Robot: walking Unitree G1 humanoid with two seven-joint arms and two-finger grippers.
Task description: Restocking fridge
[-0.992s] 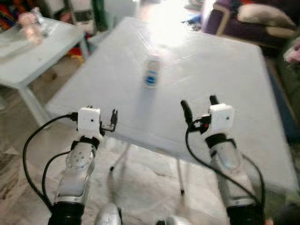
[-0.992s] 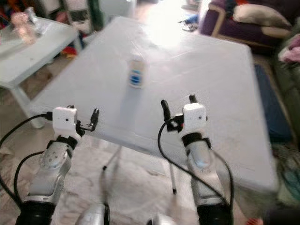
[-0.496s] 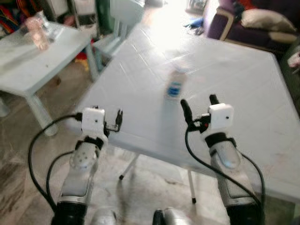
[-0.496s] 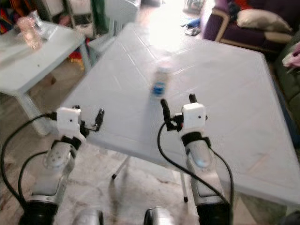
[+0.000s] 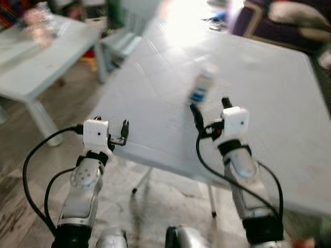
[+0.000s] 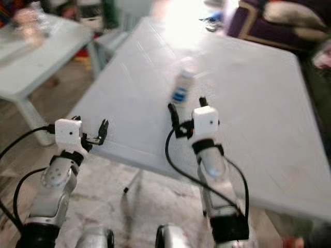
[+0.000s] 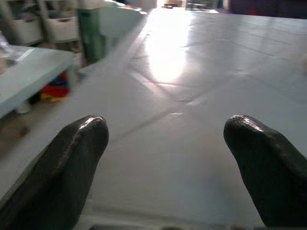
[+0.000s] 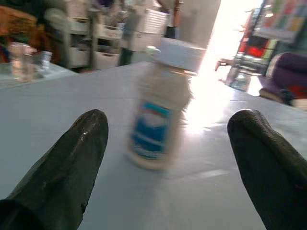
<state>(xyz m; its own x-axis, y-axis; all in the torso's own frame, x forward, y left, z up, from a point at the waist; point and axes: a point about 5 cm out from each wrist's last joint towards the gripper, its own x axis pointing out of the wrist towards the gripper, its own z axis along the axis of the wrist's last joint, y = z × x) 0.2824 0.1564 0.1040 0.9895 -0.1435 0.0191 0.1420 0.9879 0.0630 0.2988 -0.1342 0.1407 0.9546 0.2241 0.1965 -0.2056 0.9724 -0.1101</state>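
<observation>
A small white bottle [image 5: 201,86] with a blue label stands upright on the pale table [image 5: 269,103], a little in from the near edge. The right pincer [image 5: 208,110] is held over the table with its two black fingers spread apart and nothing between them; the bottle stands just beyond the fingertips, not touched. Half a second ago the bottle sat further ahead of this pincer, so the gap between them has shrunk, and the whole scene has slid in the head views, which means the camera has moved too. In the right wrist view the bottle [image 8: 160,108] stands between the two fingers [image 8: 62,163], blurred, with its white cap on.

The left pincer [image 5: 124,132] hangs at the near left edge of the table, much where it was before. In the left wrist view its fingers [image 7: 57,163] are wide apart over bare table top.

A second, smaller table [image 5: 36,57] stands off to the left, and a dark sofa [image 5: 274,20] lies beyond the far right corner.
</observation>
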